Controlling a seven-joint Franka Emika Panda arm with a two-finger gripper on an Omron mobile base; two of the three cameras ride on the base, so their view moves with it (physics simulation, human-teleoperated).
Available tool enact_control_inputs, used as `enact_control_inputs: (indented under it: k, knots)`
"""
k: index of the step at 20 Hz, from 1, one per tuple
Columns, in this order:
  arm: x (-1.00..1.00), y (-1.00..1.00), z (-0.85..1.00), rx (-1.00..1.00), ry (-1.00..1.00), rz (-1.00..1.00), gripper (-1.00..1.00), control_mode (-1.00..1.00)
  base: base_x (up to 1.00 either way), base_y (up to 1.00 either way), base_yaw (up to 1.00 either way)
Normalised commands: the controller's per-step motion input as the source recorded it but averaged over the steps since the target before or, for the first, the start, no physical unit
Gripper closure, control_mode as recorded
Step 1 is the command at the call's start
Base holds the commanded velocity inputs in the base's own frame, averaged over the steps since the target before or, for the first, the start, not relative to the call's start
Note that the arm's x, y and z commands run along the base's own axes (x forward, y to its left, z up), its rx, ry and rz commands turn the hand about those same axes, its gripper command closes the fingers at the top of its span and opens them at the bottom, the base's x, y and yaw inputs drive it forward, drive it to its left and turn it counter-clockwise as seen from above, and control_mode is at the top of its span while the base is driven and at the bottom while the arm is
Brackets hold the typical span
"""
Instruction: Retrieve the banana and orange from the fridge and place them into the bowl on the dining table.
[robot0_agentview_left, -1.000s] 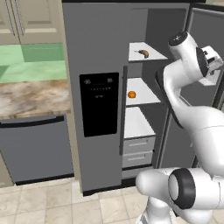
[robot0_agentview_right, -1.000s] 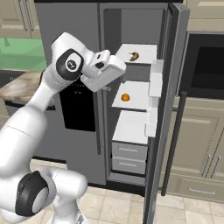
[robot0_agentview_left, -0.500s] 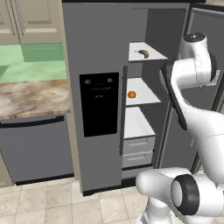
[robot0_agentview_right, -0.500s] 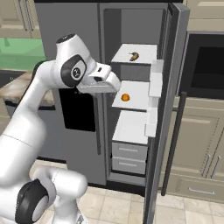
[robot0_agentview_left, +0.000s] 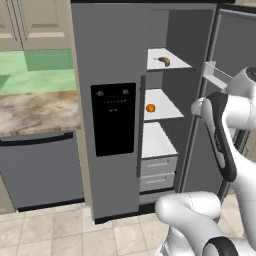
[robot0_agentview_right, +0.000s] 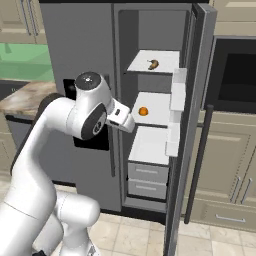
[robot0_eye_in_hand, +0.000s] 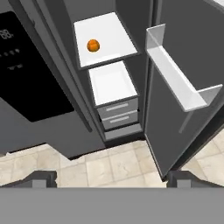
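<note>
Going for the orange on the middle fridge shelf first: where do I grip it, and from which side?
Grip the orange across its middle, fingers on either side; it is round, so any width works. Come in level through the open front of the fridge, since the shelf above probably blocks a top-down reach.

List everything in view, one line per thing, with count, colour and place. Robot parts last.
Tall grey two-door fridge: one, right door open, left shut.
Curved yellow-brown banana: one, top white shelf.
Round bright-orange orange: one, middle white shelf.
Grey drawers: two, fridge bottom.
White door bins: on the open door's inside.
Low grey dishwasher: one, left of fridge.
Brown marbled counter: one, above dishwasher.
Beige tiled floor: below.
White robot arm: one, before the fridge; jaws open.
</note>
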Motion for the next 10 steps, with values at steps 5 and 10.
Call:
enact_control_inputs:
  k: [5, 10]
  knots:
    - [-0.11, 0.31, 0.01, 0.00, -0.20, 0.00, -1.00, -1.00, 0.00, 0.00, 0.00]
    - [-0.07, 0.20, 0.02, 0.00, -0.14, 0.00, -1.00, -1.00, 0.00, 0.00, 0.00]
